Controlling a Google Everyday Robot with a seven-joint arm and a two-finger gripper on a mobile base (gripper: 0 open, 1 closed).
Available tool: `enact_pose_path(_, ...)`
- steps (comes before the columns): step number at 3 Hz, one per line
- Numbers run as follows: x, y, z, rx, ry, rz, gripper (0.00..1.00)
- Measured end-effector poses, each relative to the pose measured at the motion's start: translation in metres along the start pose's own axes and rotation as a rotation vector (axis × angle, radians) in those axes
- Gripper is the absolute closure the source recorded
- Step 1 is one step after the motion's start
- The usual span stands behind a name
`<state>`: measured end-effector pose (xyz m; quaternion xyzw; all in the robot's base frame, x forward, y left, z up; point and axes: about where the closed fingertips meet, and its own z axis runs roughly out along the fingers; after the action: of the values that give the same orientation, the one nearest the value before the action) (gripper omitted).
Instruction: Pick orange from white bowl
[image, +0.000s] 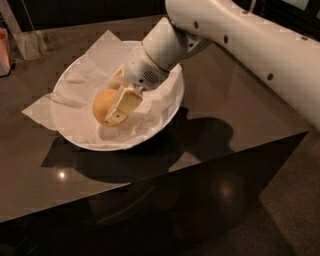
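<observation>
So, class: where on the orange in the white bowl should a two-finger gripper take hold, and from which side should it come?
Take the orange across its widest middle, coming down from above. It is round, so opposite sides there likely hold best, and the raised wall of the white bowl hinders a low sideways approach. The gripper sits at the orange, inside the bowl.

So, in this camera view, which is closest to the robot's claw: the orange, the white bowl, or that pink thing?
1. Orange, held in the gripper, inside the bowl.
2. White bowl, around and beneath it.
3. Pink thing, far left edge of view.
</observation>
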<state>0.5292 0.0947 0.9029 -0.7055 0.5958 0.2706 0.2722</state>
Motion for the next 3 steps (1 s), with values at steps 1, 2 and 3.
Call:
enact_pose_path(1, -0.019, 0.007, -0.036, 0.021, -0.063, -0.071, 1.0)
enact_pose_path(2, -0.033, 0.018, -0.059, 0.021, -0.131, -0.108, 1.0)
enact_pose_path(3, -0.043, 0.042, -0.086, 0.058, -0.165, -0.122, 1.0)
